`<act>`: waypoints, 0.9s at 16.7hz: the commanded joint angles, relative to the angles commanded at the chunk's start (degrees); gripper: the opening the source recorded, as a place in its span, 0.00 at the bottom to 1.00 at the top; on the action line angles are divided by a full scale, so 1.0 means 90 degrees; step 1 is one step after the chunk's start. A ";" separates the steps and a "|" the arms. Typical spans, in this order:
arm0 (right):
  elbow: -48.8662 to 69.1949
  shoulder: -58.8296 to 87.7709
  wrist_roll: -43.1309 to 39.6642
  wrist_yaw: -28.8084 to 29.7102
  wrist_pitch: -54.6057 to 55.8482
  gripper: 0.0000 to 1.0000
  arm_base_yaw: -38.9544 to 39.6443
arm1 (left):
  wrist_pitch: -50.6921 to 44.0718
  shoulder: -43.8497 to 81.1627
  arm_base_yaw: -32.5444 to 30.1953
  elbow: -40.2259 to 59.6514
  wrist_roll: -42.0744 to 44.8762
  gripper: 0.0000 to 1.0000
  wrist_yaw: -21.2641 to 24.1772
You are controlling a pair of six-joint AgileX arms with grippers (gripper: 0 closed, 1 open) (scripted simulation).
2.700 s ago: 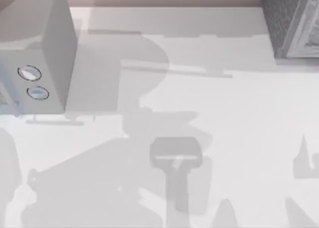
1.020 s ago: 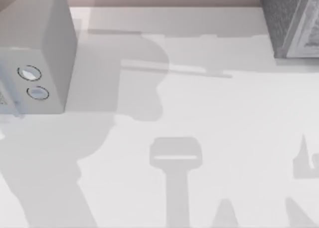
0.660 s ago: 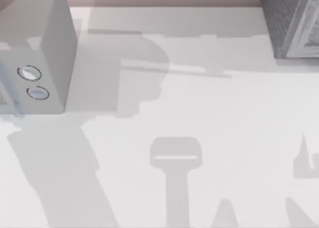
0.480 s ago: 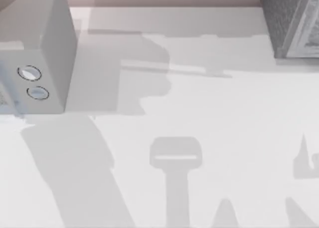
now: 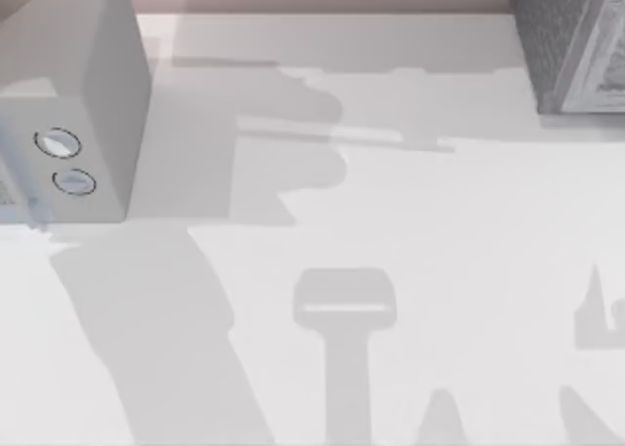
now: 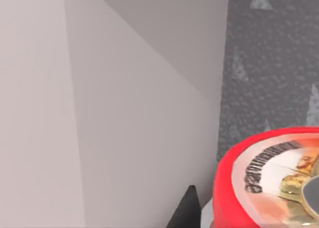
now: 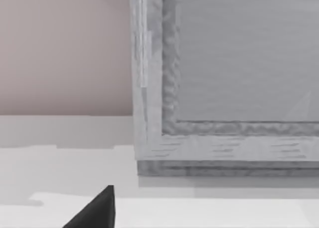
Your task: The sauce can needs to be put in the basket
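Right up against your left tool (image 6: 199, 215), in the left wrist view, sits the sauce can (image 6: 271, 183): red rim, printed label face turned toward the camera, so its long axis appears to run roughly along the tool's line of sight. One dark fingertip (image 6: 187, 210) lies just beside the can's rim. Judgement: the can is probably carried by this tool, but you cannot tell from the frames whether the fingers are clamped on it. Beyond the can stands a grey speckled surface (image 6: 271, 58); possibly the basket, not confirmed. From above, the white desk (image 5: 449, 231) carries a pale box (image 5: 93, 104) and a grey textured box (image 5: 571, 46). Your right tool (image 7: 97, 210) is near that grey box (image 7: 224, 78); finger state unreadable.
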 joint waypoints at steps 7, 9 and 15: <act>0.0000 0.0000 0.0000 0.0000 0.0000 1.00 0.0000 | 0.0000 0.0000 0.0000 0.0000 0.0000 0.75 0.0000; 0.0000 0.0000 0.0000 0.0000 0.0000 1.00 0.0000 | 0.0000 0.0000 0.0000 0.0000 0.0000 0.90 0.0000; 0.0000 0.0000 0.0000 0.0000 0.0000 1.00 0.0000 | 0.0000 0.0000 0.0000 0.0000 0.0000 1.00 0.0000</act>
